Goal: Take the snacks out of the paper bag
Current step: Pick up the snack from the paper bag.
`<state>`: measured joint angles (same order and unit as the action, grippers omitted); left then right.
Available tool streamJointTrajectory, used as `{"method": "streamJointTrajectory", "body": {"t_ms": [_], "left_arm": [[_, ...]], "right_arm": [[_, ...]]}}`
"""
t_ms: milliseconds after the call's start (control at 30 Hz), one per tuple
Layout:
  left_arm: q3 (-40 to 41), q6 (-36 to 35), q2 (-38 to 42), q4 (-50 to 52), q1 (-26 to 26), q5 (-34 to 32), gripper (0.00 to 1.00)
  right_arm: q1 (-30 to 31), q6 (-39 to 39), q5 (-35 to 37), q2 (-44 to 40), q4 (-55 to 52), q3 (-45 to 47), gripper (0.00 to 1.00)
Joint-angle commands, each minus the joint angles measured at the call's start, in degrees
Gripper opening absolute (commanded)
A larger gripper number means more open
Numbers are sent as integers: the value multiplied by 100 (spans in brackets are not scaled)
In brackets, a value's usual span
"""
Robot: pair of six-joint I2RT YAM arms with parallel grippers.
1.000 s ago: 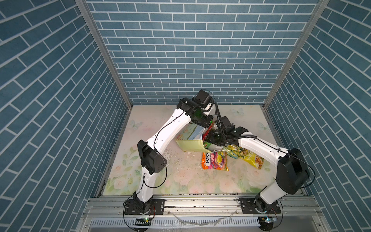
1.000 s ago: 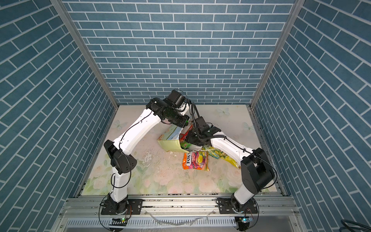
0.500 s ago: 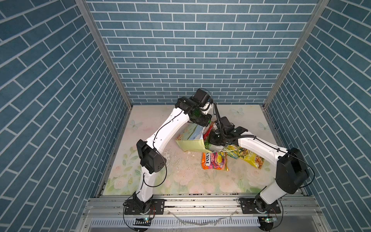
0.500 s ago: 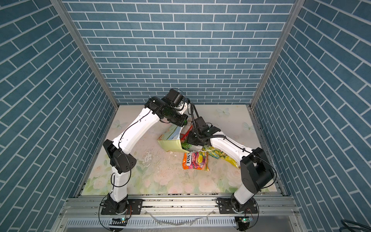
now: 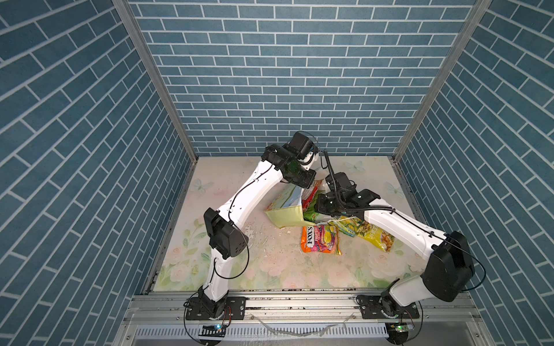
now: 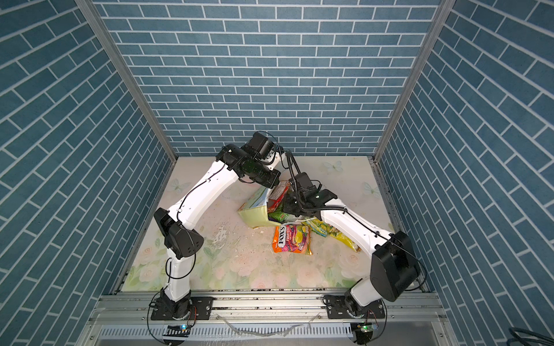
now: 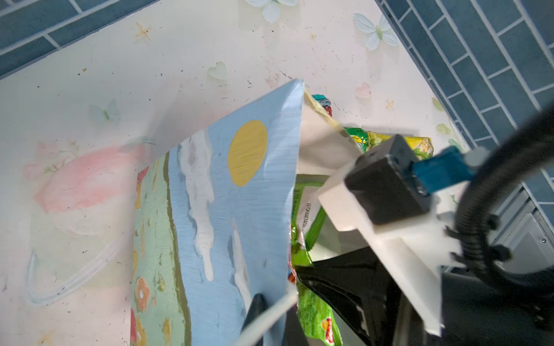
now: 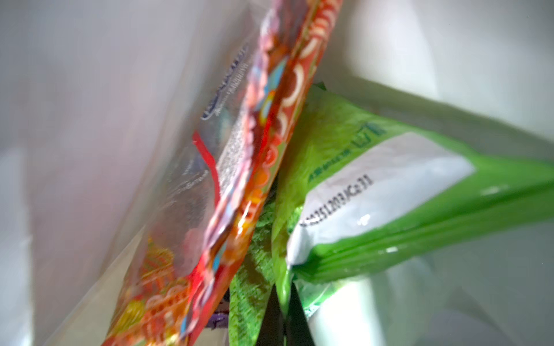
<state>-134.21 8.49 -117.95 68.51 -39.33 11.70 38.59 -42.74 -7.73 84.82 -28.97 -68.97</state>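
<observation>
Nearest the rail, an orange glossy FOX'S candy packet (image 5: 320,243) lies flat on the flower-printed desk (image 5: 269,269), already out of the bag. Just beyond it, partly under the right arm, a yellow glossy packet (image 5: 376,238) and a teal-and-yellow glossy packet (image 5: 347,227) also rest on the desk.

Next comes the small paper gift bag with painted sky-and-meadow faces (image 5: 286,211), tipped so that its mouth opens toward the right arm. The right claw (image 8: 281,313) is inside that mouth, its fingers pressed together on the lower edge of a green glossy packet (image 8: 374,194). The packet's long axis runs away from the claw, deeper into the bag. The way out is therefore probably straight back along that axis, toward the right arm's own base. A red glossy packet (image 8: 239,179) leans against the green one on the side of the bag's white inner wall, touching it along its length. It may drag along or tip over as the green one slides.

Farthest off, the left claw (image 7: 271,310) is nearly closed on the bag's upper rim, beside a white cord handle (image 7: 251,329), and holds that end raised. The right arm is plainly nearer the green packet; the left serves as anchor.
</observation>
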Motion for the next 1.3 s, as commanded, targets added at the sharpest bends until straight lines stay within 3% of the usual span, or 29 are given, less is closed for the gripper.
{"method": "streamJointTrajectory", "body": {"t_ms": [0, 467, 1267], "left_arm": [[94, -59, -9, 19, 44, -152, 12], [302, 171, 9, -435, -22, -19, 12], [341, 124, 194, -285, 264, -586, 12]], "right_arm": [[8, 331, 237, -307, -218, -242, 0], [-18, 784, 78, -3, -9, -1013, 0], [-165, 1270, -707, 277, 47, -2115, 0]]}}
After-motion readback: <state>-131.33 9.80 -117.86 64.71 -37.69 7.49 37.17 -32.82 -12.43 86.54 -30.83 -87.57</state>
